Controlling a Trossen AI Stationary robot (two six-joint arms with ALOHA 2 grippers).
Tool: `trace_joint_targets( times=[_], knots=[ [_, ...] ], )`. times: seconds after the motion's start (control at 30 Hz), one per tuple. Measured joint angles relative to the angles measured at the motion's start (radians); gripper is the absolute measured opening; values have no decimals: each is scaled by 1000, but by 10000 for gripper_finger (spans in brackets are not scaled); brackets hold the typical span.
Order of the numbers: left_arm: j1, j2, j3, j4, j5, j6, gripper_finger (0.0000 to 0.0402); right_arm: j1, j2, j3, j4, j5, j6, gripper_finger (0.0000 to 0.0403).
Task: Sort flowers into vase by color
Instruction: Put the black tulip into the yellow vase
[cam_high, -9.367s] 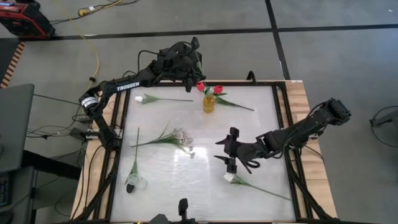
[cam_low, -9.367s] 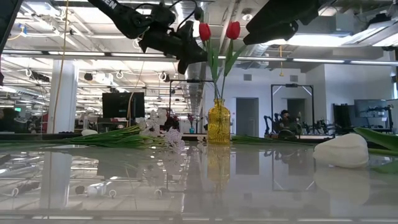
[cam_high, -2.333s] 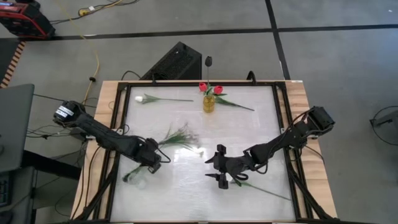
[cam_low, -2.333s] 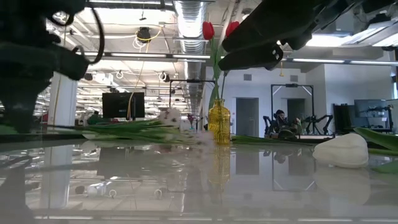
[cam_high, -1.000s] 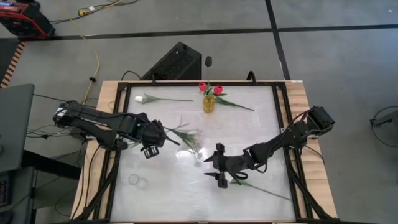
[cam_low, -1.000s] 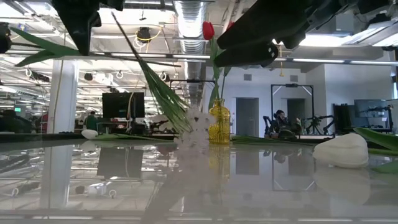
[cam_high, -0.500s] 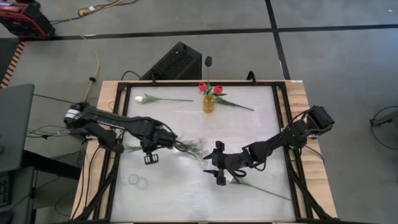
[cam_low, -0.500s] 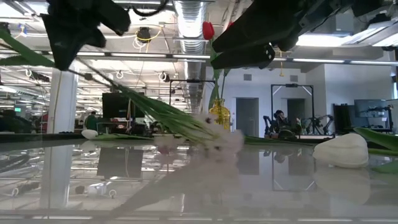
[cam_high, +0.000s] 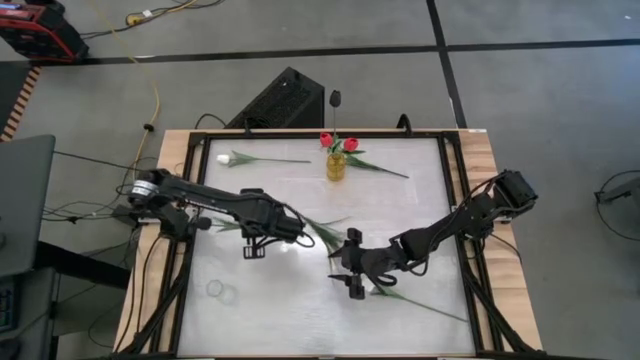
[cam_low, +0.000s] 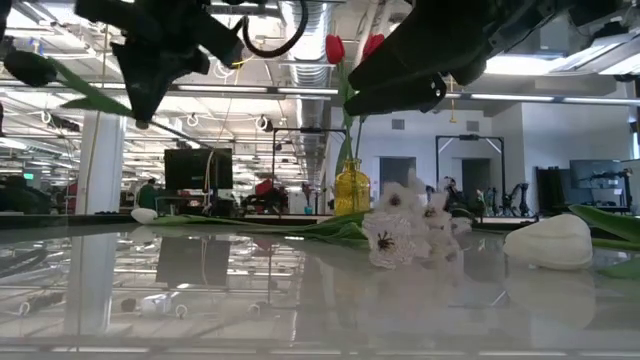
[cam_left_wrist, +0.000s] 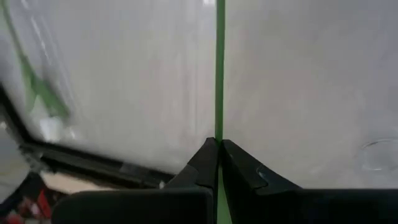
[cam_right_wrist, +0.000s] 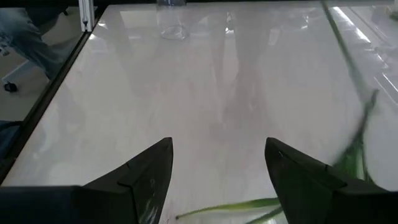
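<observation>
My left gripper (cam_high: 288, 230) is left of the table's middle, shut on a dark tulip's stem. The leaves of the spray of tiny white blossoms (cam_low: 405, 235) reach toward my right gripper (cam_high: 346, 263). That gripper hovers open near the middle and touches nothing. The yellow-amber vase (cam_high: 336, 166) stands by the far edge with two red tulips (cam_high: 337, 142) in it. One white tulip (cam_high: 226, 158) lies flat at the far left. Another white tulip (cam_low: 548, 241) lies beside the right gripper, its stem (cam_high: 425, 307) running toward the near right. My left gripper pinches the dark tulip's thin green stem (cam_left_wrist: 219, 134) between its two shut fingers. The stem runs along the fingers and straight on ahead of them. The fingers come slanting from the table's left. The spray is not held and lies on the tabletop.
A green-stemmed flower (cam_high: 378, 168) lies to the right of the vase. A small clear cup (cam_high: 215, 290) sits near the near-left corner. A dark bud on a thin stem (cam_high: 335, 97) shows beyond the far edge. A black frame rims the glossy white tabletop (cam_high: 400, 215).
My left gripper has moved toward the table's near side and shut on the dark tulip's stem. The spray's blossom end has moved from left of the middle toward the right. It has come close to the right gripper.
</observation>
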Motion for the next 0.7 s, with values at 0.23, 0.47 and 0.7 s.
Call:
trace_joint_targets(
  times=[0.23,0.47,0.7],
  knots=[
    [10,-14,58,18,10,-50,0,-2,0,0,-21,0,-5,282],
    [-10,-13,52,149,62,-81,0,-39,0,0,11,1,-187,282],
    [-79,-13,3,188,73,-116,0,-39,0,3,28,0,-254,282]
  ],
)
